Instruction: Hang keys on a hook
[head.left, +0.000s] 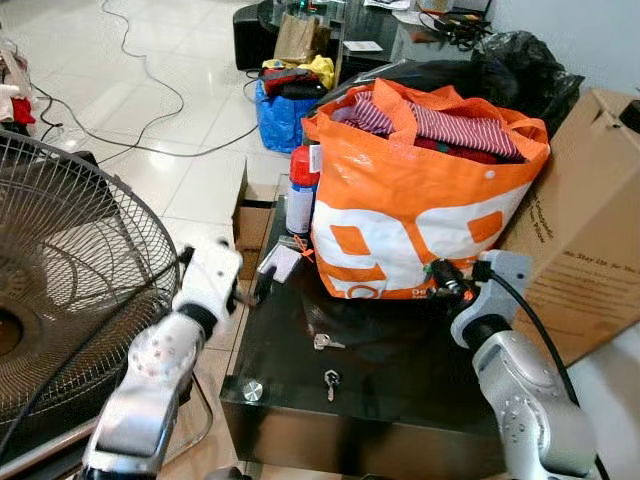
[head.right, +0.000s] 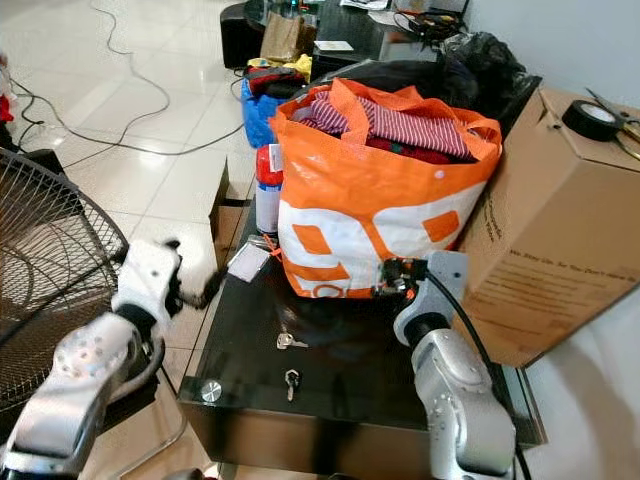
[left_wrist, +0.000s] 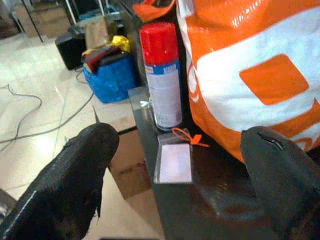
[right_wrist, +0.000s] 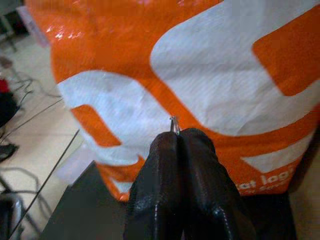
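My right gripper (right_wrist: 176, 137) is clenched, a thin metal sliver pinched at its tips, likely a key ring, so I should keep the pinch firm until a hook turns up. My left gripper (left_wrist: 175, 165) is spread wide over the table (head.left: 400, 400). Two keys (head.left: 322, 342) lie on the glass. Beyond, the orange bag (head.left: 420, 200) holds striped clothes (head.left: 450, 125); the blue bag (head.left: 283, 115) is stuffed too.

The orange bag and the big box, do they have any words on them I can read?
Orange bag: white letters near its bottom edge read "at lagi", cut off on both sides.
Cardboard box: lines of dark print on its side, too small to read.
Spray can: blue and white label, too blurred to read.
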